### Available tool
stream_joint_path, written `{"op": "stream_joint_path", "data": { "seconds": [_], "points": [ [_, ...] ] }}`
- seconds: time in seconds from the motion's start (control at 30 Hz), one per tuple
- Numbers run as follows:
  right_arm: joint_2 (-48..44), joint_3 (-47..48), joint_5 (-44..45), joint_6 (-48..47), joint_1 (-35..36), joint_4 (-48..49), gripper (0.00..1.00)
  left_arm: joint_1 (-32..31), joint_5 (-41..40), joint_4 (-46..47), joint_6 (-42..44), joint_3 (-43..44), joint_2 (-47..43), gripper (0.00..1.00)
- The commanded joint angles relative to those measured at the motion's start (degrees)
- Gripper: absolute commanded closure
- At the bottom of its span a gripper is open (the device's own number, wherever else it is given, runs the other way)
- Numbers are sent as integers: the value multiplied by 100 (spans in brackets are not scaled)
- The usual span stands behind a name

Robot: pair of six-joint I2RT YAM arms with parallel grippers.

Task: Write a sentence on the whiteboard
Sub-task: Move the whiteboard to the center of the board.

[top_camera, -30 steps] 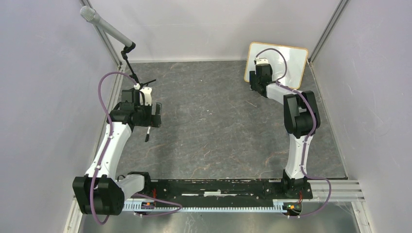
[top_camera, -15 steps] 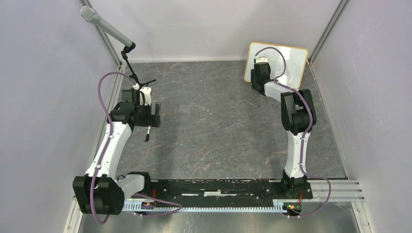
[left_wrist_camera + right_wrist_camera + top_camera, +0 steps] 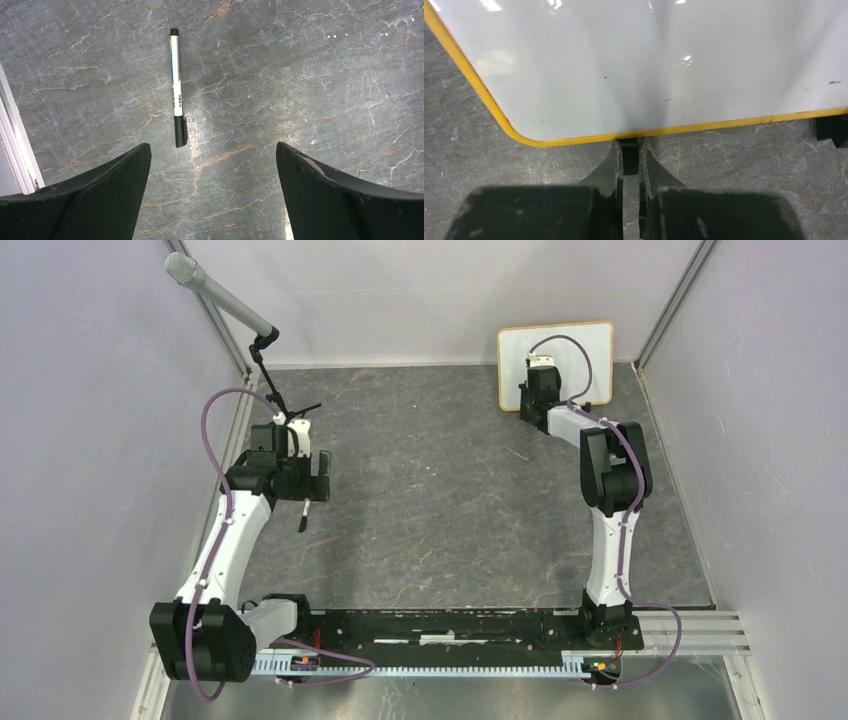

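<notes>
- The small rectangular whiteboard [image 3: 585,348] with a thin yellow-tan frame stands at the far right of the grey stone-patterned surface [image 3: 450,500], near the back wall.
- The right pincer [image 3: 629,147] is clamped on a small black clip foot [image 3: 629,161] under the whiteboard's lower edge.
- The left pincer [image 3: 213,152] gapes wide above a white, black-capped marker pen [image 3: 176,90] lying flat.

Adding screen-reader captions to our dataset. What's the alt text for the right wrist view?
The right gripper is closed on a small black clip foot at the bottom edge of the yellow-framed whiteboard, whose visible surface is blank. Grey marbled tabletop beneath.
</notes>
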Motion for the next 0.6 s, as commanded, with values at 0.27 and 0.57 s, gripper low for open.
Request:
{"op": "stream_joint_path", "data": {
  "seconds": [0.27,0.57],
  "points": [
    [-1707,-1814,-1234,-655,-117,-161,100,-19,-81,202,-209,208,-98,0],
    [-3154,-3626,-1961,-829,217,-170,100,-17,-45,202,-211,190,-175,0]
  ]
}}
